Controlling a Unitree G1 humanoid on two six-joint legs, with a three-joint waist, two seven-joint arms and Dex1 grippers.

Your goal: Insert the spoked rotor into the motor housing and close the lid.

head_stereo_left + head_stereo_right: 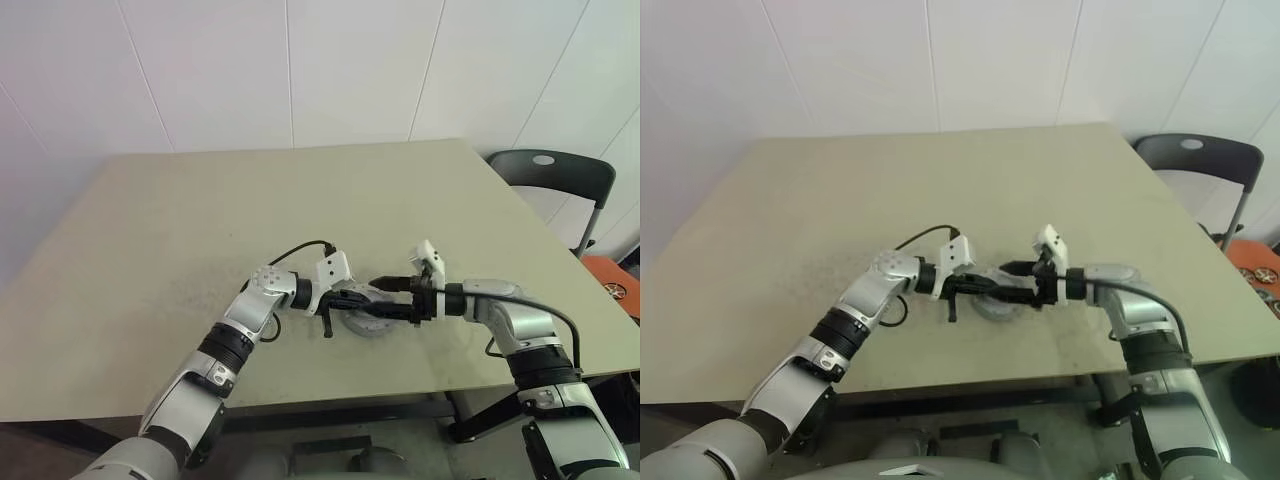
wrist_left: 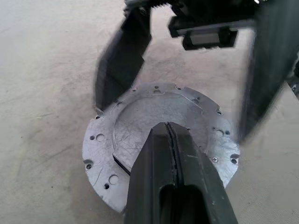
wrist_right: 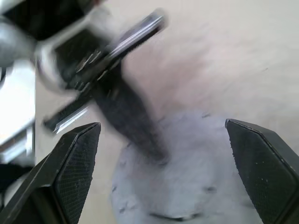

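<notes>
White wall panels stand behind a big tan table (image 1: 200, 230), and a dark chair (image 1: 560, 175) waits past its far right corner.

Everything here is placed from the round silver lid (image 2: 154, 140), a flat metal plate with small holes round its edge. It lies flat on the table, near the front edge, between the two arms. It looks like it sits on top of the motor housing, but the copper windings and the spoked rotor are hidden, so I cannot tell if the rotor is inside.

On the left side of the lid is the left gripper (image 1: 352, 297). Its two black fingers are pressed tight together with nothing between them. The tip points across the lid and sits over its middle. Whether it presses on the plate I cannot tell.

On the right side of the lid is the right gripper (image 3: 163, 158). Its fingers are spread wide, one on each side, and they hold nothing. The lid is just below and between them.

The step looks like pushing the lid shut. To do it well, I think the left tip should press straight down in the middle, so the plate stays level. The right fingers should stay off the rim, so they don't tip it.
</notes>
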